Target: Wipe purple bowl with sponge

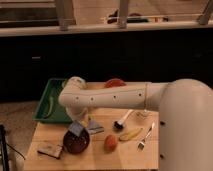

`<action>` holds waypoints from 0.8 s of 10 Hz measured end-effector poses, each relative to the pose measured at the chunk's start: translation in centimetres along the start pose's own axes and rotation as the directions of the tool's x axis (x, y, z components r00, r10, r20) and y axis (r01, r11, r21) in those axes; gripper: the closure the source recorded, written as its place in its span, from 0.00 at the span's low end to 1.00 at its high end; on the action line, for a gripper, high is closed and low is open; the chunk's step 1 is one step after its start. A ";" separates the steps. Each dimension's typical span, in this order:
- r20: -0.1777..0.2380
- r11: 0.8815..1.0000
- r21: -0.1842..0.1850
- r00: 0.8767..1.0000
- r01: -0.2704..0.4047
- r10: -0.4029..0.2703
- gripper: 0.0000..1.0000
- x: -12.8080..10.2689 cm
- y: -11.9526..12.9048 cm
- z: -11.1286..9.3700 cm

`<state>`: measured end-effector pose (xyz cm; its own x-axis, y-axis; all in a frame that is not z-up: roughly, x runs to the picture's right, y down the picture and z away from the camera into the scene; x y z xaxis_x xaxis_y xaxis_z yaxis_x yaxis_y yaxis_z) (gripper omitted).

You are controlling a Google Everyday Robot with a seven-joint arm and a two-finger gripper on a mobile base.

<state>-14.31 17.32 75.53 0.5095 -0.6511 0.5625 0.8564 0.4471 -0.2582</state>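
While the hand [77, 121] hangs low over the left half of the worktop [100, 161], we see it clamped on the sponge [76, 129], as best we can judge, with the blue-grey block tilted right at the far rim of the purple bowl [76, 143]. That bowl sits near the front edge, toward the left corner. So we call the pickup done and the sponge not yet delivered. The wiping itself, sweeping round the reddish inside, looks not yet begun, and that's what's left.

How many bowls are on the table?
2: purple bowl front left, beneath the pincer; orange bowl at the back, partly behind the arm, which may hide more.
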 end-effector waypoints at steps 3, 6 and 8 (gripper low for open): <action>0.028 0.999 -0.026 0.999 0.048 -0.047 0.94 -1.2 -0.6 0.7; 0.085 0.992 -0.052 0.990 0.118 -0.114 0.94 -3.6 -1.2 1.9; 0.120 0.986 -0.067 0.982 0.156 -0.147 0.94 -5.4 -0.9 2.3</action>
<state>-17.97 21.85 74.55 0.3645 -0.6314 0.6844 0.9289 0.2980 -0.2198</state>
